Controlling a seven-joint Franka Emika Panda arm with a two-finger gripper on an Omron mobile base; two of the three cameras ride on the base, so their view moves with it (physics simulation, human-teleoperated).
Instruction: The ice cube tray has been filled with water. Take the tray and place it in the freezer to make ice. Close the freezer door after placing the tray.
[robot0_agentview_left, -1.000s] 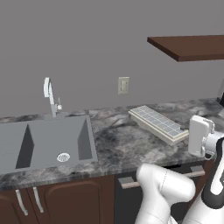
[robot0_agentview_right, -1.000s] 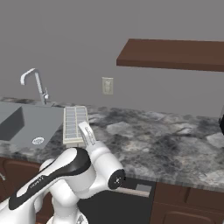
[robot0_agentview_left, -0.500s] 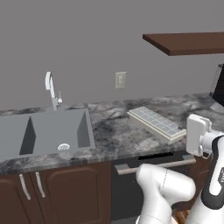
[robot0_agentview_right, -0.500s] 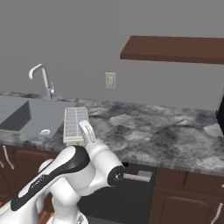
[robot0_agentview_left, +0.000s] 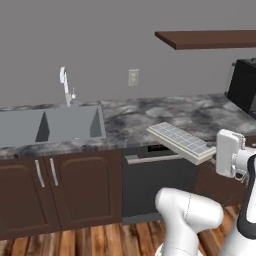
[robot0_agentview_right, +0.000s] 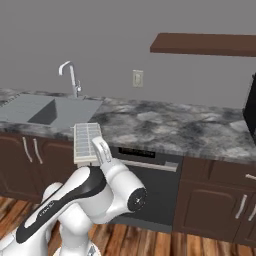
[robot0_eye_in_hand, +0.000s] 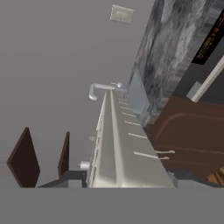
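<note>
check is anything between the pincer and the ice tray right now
Nothing visible. The pincer already holds the ice tray by one short end, and the tray hangs in the air in front of the counter edge, above the dishwasher. The freezer isn't visible here.

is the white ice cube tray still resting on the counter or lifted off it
Lifted off: the flat white ice cube tray hangs clear of the grey marbled counter, out before the dark dishwasher front, with one end at the robot's hand.

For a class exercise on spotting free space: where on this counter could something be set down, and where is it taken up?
Bare stretch: the grey marbled countertop between the grey sink basin and the black appliance, below the dark wooden shelf. Taken up: the left end, by sink and curved tap. The white gridded ice cube tray, held by the gripper, overhangs the front edge.
</note>
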